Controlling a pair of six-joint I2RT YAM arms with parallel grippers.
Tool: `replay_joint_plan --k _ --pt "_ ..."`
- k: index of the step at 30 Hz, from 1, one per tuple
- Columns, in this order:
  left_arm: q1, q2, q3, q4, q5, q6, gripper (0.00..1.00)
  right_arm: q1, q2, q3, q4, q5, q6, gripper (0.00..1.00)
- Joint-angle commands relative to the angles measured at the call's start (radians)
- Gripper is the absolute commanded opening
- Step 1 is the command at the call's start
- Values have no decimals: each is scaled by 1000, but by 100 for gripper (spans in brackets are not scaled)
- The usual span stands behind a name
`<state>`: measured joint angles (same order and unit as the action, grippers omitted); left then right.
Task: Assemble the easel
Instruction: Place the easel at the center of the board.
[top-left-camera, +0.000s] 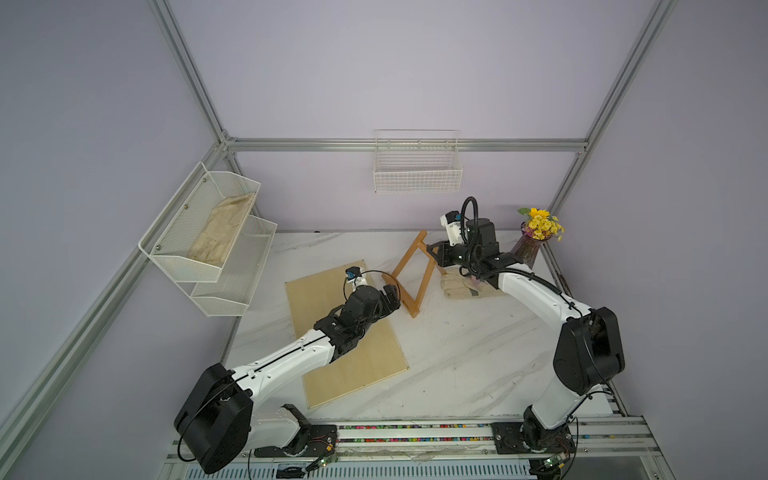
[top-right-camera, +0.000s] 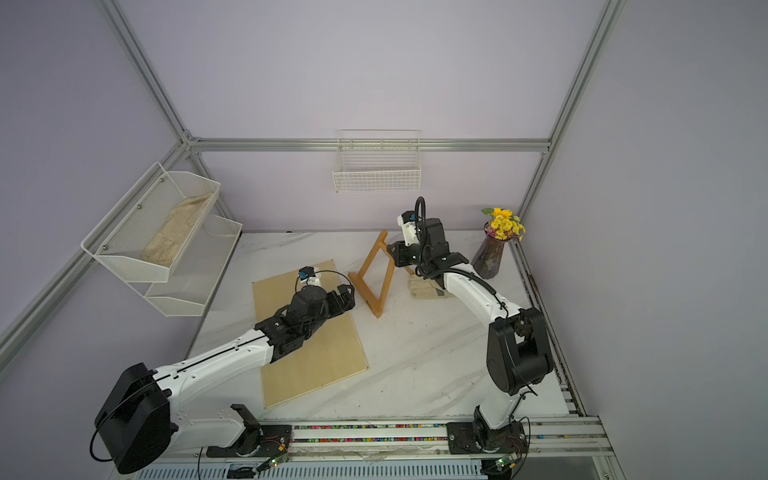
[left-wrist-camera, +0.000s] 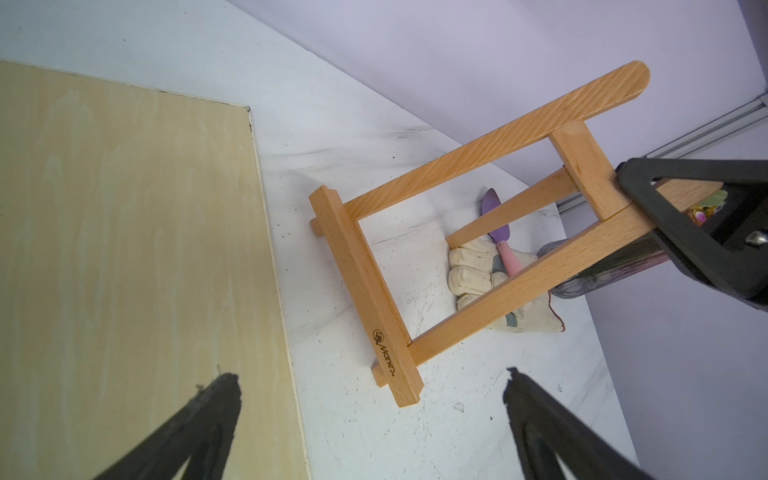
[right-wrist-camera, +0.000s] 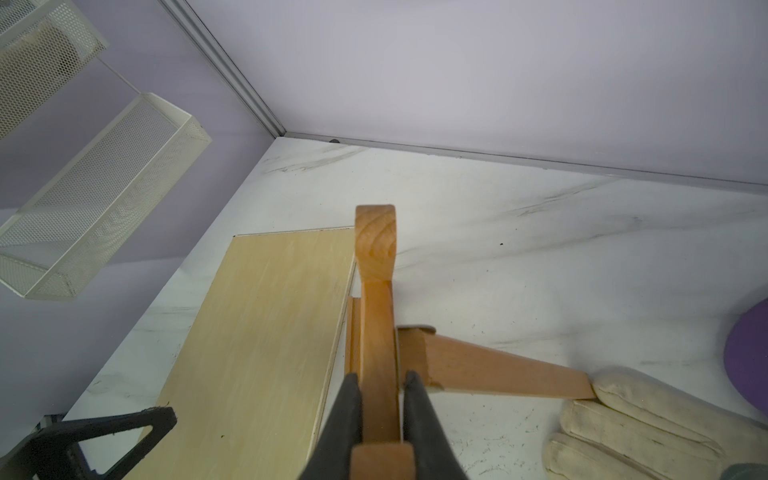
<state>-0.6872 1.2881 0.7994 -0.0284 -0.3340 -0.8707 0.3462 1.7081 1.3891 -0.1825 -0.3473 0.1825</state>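
Easel: up on its feet on the table, toward the far edge and right of the middle, leaning back, ledge bar low on the board side.
Back leg: swung out behind, and look at that, its foot is right against the glove fingers.
Risk: let go now and that foot may ride up on the soft glove or skid on the smooth top. The frame would tip or fold flat, I'd say.
Second risk: the grip is high on one front leg only, so any twist could lever the whole frame sideways onto the board.
Right gripper: clamped tight on that front leg, near the top crossbar.
Left gripper: jaws wide apart, holding nothing, hovering just off the near end of the ledge bar. No contact that I can see.
Around: board lying flat just beside the ledge bar; trowel across the glove; vase in the far right corner.
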Motion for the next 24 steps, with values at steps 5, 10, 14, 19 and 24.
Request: replay_joint_plan --k 5,10,14,19,24 --pt "7 -38 -8 1 -31 30 100 -6 0 23 -142 15 -49 10" --pt "7 -41 -1 -6 -35 40 100 -7 -21 20 -141 37 -54 27" --pt "9 -47 4 -17 -37 48 100 -7 -40 33 -147 43 -50 41" --pt "11 -59 10 -31 -37 58 100 -7 -85 31 -143 74 -37 57" --pt "14 -80 23 -84 -42 67 100 -6 -145 29 -160 103 9 79"
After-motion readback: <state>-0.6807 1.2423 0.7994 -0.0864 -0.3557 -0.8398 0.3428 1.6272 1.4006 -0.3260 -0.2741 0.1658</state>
